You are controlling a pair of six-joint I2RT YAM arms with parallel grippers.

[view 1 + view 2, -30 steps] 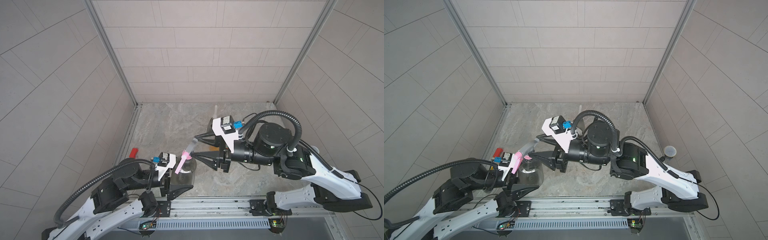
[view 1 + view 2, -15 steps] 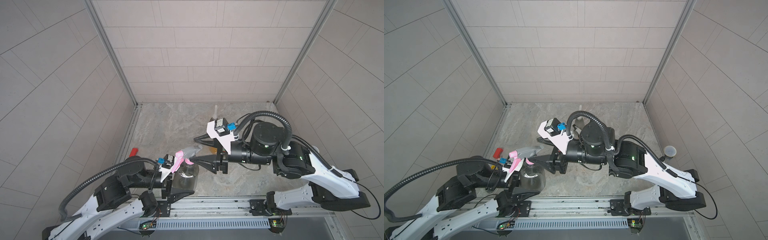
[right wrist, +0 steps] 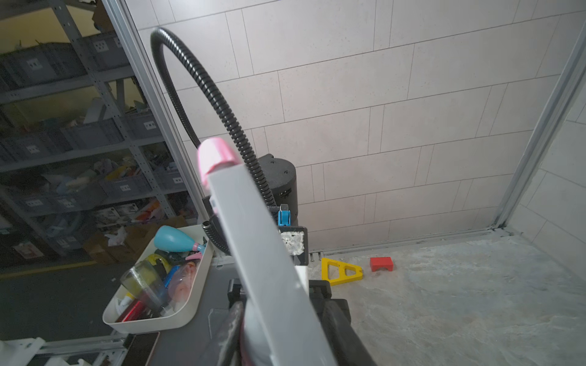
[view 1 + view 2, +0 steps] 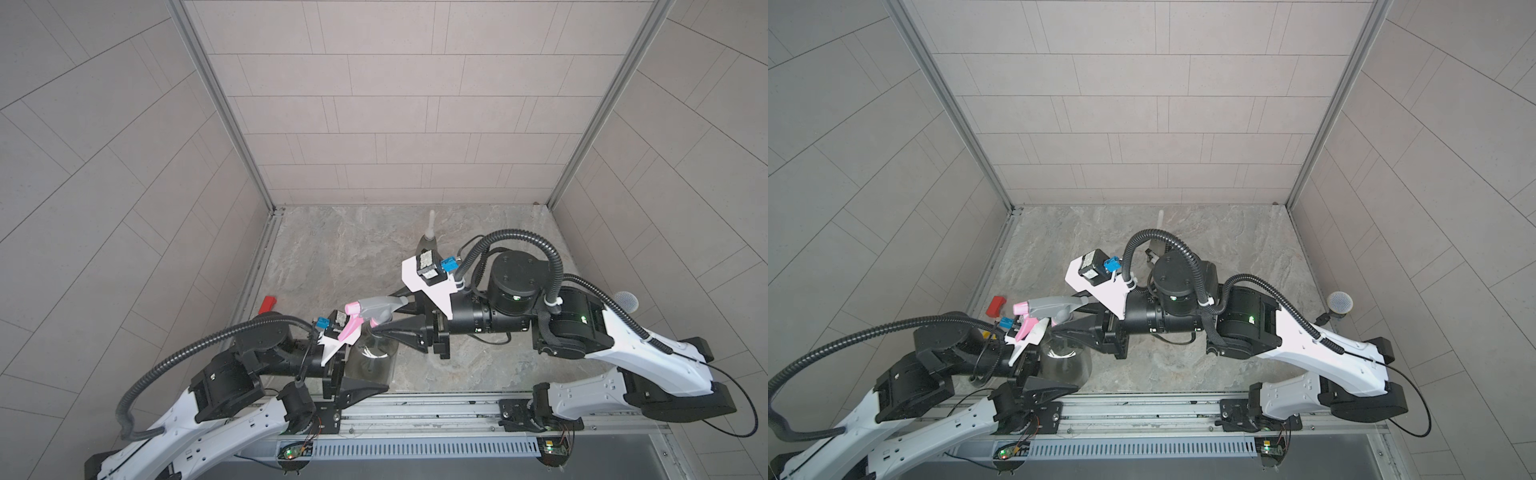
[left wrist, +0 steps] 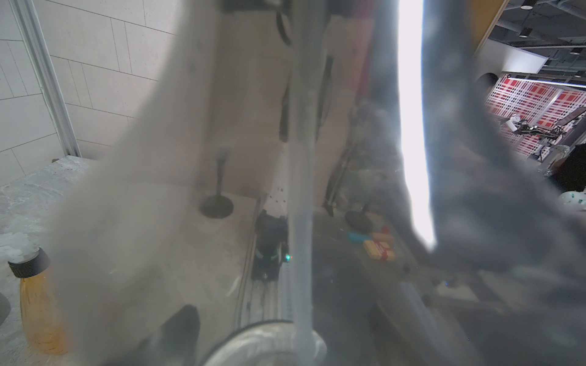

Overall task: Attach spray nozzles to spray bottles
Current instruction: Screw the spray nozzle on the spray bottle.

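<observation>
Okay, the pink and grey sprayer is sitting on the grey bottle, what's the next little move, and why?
Probably rotate the right gripper about the neck to thread the collar down. It grips the base of the pink-and-grey nozzle, which sits on the grey bottle, and the left gripper clamps the bottle body, which should resist the twist.

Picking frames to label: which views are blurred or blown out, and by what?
Left wrist view: smoky grey bottle fills the lens, out of focus, with a blown-out white streak. Right wrist view: pink-and-grey nozzle soft up close, background sharp. Both top views: sharp.
</observation>
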